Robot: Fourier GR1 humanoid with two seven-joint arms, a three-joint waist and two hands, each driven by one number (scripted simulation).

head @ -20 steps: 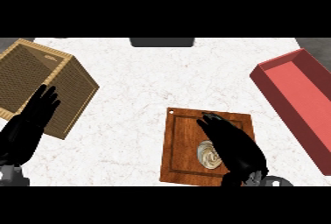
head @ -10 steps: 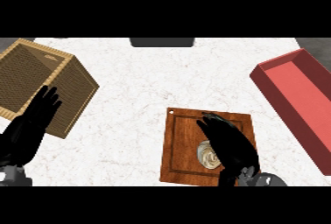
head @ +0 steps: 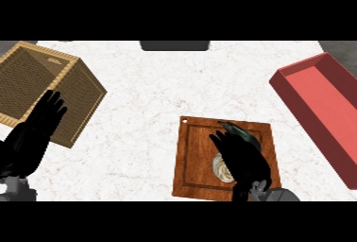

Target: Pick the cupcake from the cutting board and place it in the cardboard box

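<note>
The cupcake (head: 220, 169) lies on the wooden cutting board (head: 197, 156) at the lower middle, mostly hidden; only a pale swirled edge shows left of my right hand (head: 242, 157). That hand is over the cupcake with straight fingers pointing up the board. The cardboard box (head: 42, 87) stands at the upper left, tan with an open top. My left hand (head: 33, 137) rests open at the left edge, fingers up, overlapping the box's lower corner.
A long red bin (head: 322, 106) runs along the right side of the white marble counter (head: 160, 90). A dark object (head: 174, 45) sits at the counter's far edge, top centre.
My right hand has shifted slightly left and down over the cupcake. The left hand has not moved.
</note>
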